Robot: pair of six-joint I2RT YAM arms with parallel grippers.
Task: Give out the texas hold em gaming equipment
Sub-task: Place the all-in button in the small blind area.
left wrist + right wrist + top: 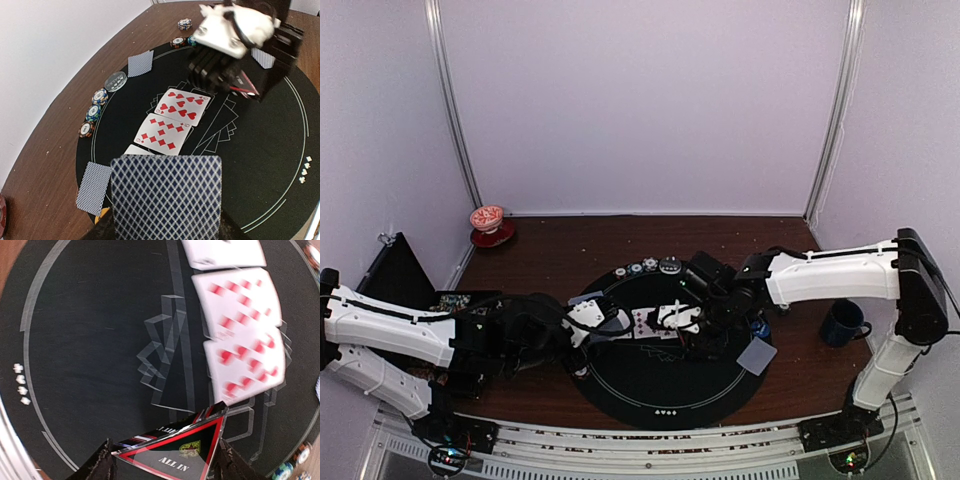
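Distribution under way: card (166,195) pinched by left gripper (165,227), red triangle marker (175,450) clasped by right gripper (165,462), both above the mat (90,340). Lowering and release judged due next.

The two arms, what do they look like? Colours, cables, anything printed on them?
The left arm and the right arm both have long white shells with black joints between them. Thin black cables loop near the wrists. The left gripper and the right gripper are black, each with a white plate at its base. No printed markings can be made out.
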